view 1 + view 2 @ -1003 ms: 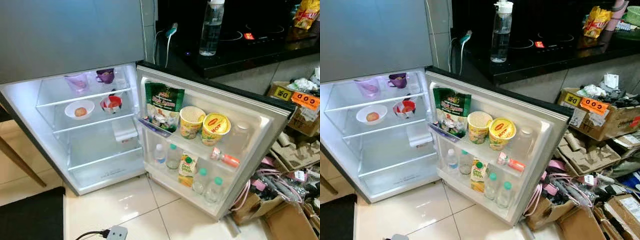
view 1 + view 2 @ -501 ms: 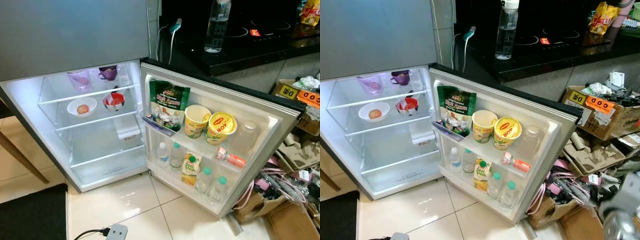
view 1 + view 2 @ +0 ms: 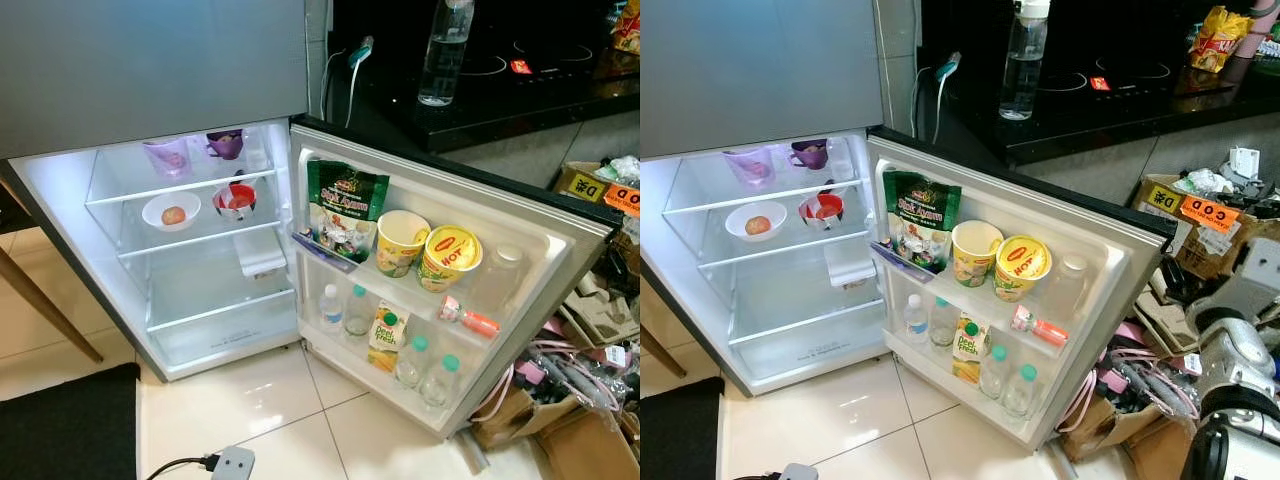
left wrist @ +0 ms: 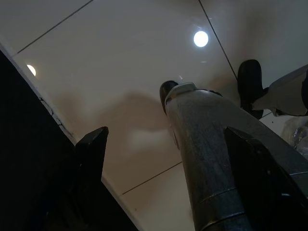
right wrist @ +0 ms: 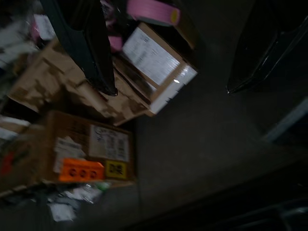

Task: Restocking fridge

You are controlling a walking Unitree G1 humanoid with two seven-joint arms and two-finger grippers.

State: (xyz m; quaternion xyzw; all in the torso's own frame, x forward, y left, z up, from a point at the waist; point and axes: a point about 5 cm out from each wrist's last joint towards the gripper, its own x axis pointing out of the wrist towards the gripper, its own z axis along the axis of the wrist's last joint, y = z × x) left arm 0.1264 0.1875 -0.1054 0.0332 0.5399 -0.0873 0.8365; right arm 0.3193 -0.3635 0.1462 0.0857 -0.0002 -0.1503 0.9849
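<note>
Since a second ago, the right arm [image 3: 1240, 400] has been raised beside the boxes. Both grippers' fingers [image 4: 91, 149] [image 5: 91, 48] are spread wide, nothing held, well apart from the open fridge [image 3: 200, 330].

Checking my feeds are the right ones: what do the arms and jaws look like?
The right arm is silver with rounded joints and a black ring near the wrist. Both wrist views look along two long black fingers, the right gripper's glossy.

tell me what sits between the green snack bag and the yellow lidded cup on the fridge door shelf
An open paper cup stands between the green snack bag and the yellow lidded cup, seen in both eye views.
</note>
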